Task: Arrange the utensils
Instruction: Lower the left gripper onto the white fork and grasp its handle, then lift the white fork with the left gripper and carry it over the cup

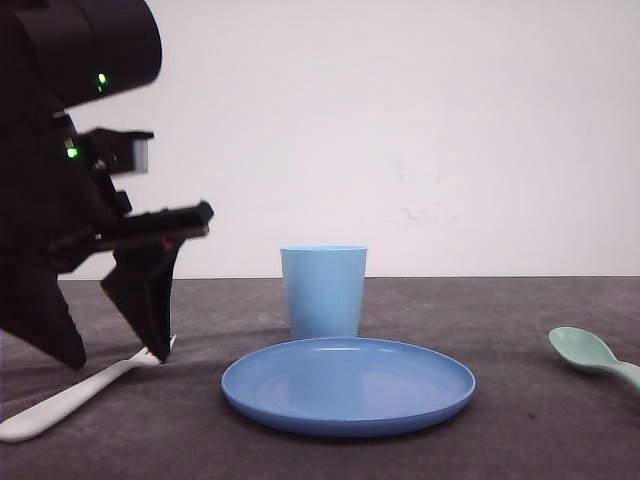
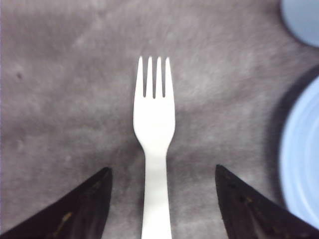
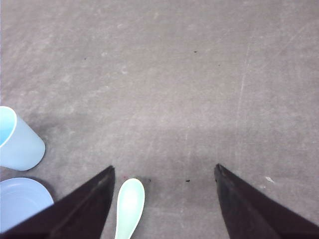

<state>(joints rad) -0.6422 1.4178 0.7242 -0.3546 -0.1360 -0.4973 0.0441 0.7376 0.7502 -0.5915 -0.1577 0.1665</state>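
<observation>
- We set the left gripper (image 2: 162,209) low over the fork (image 2: 154,149) on the table (image 2: 60,99); fingers spread, straddling its handle.
- Next: lower, pinch.
- Right gripper (image 3: 162,209) fingers spread; spoon (image 3: 129,206) beside one.

Bare table (image 2: 60,99) around fork (image 2: 154,124), plate (image 2: 301,159) probably near

Black left arm (image 1: 60,190), 2 green lights, pointed black fingers (image 2: 75,214)
</observation>
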